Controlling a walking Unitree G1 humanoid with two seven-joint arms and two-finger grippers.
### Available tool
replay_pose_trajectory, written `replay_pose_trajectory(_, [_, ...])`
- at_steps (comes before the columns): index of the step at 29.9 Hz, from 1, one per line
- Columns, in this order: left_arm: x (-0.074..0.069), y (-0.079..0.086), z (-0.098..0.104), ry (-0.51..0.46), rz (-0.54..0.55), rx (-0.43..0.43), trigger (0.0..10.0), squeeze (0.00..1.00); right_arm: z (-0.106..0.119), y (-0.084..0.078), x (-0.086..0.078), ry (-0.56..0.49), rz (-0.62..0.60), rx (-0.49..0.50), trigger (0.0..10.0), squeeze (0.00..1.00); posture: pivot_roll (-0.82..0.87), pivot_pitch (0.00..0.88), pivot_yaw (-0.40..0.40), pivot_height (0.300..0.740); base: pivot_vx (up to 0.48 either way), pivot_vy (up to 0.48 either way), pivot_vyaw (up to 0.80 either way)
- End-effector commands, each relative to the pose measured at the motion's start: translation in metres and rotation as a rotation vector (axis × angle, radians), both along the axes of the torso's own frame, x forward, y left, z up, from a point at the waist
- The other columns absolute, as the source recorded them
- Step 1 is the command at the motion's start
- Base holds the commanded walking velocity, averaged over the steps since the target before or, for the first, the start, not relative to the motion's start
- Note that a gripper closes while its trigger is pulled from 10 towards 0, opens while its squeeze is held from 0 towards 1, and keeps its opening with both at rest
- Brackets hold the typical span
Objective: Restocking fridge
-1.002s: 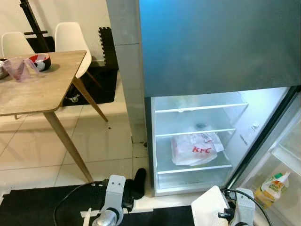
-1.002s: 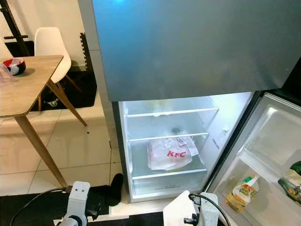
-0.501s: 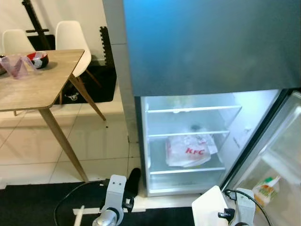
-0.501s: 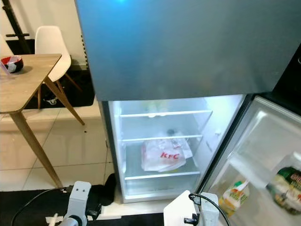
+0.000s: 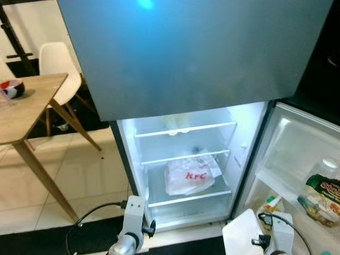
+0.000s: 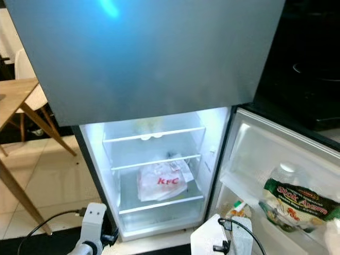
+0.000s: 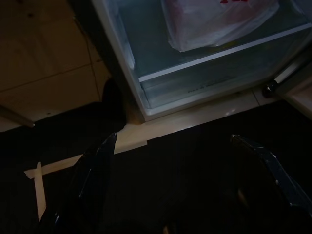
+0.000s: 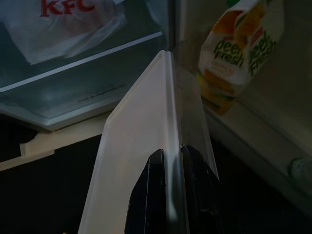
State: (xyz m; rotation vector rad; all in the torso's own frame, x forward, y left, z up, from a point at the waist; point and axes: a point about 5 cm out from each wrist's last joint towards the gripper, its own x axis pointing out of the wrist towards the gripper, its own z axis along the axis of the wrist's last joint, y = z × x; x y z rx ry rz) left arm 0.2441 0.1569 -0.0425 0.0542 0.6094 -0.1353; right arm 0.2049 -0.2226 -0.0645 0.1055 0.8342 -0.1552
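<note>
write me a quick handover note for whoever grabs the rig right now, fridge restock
Right gripper: shut on the edge of a clear plastic container, held low before the open fridge.
Left gripper: open, empty, low over the black mat.
In the fridge: a KFC bag on the lowest glass shelf; the shelves above look bare.
Door shelves: a Deen Fresh pouch and a Stok Ayam bag.
Done: door open, container in hand.
Left: place the container on a shelf, release, close the door.

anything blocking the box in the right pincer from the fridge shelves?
Nothing visible. The door is swung open and the right pincer holds the box low in front. The top shelf looks bare; a KFC bag takes part of the lower one.
</note>
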Motion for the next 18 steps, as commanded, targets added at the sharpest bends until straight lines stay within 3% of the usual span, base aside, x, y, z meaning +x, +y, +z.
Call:
replay_pose_trajectory(1, [-0.0027, 0.0039, -0.0013, -0.001, 0.009, 0.007, 10.0, 0.0, 0.0012, 0.0034, 0.0028, -0.016, 0.015, 0.003, 10.0, 0.0, -0.08, 0.033, 0.03, 0.74, 0.0, 0.0, 0.0])
replay_pose_trajectory(5, [-0.0024, 0.0033, -0.001, -0.004, 0.002, 0.006, 10.0, 0.0, 0.0013, 0.0037, 0.003, -0.016, 0.018, 0.003, 10.0, 0.0, -0.08, 0.033, 0.03, 0.74, 0.0, 0.0, 0.0])
replay_pose_trajectory(15, [-0.0019, 0.0001, -0.0007, -0.005, -0.01, -0.008, 10.0, 0.0, 0.0019, 0.0028, 0.0036, -0.018, 0.021, -0.002, 10.0, 0.0, -0.09, 0.023, 0.03, 0.74, 0.0, -0.452, 0.0])
replay_pose_trajectory(18, [-0.0019, 0.0009, -0.0006, -0.007, 0.011, -0.018, 10.0, 0.0, 0.002, 0.0027, 0.0038, -0.019, 0.021, -0.003, 10.0, 0.0, -0.09, 0.02, 0.029, 0.74, 0.0, 0.0, 0.0])
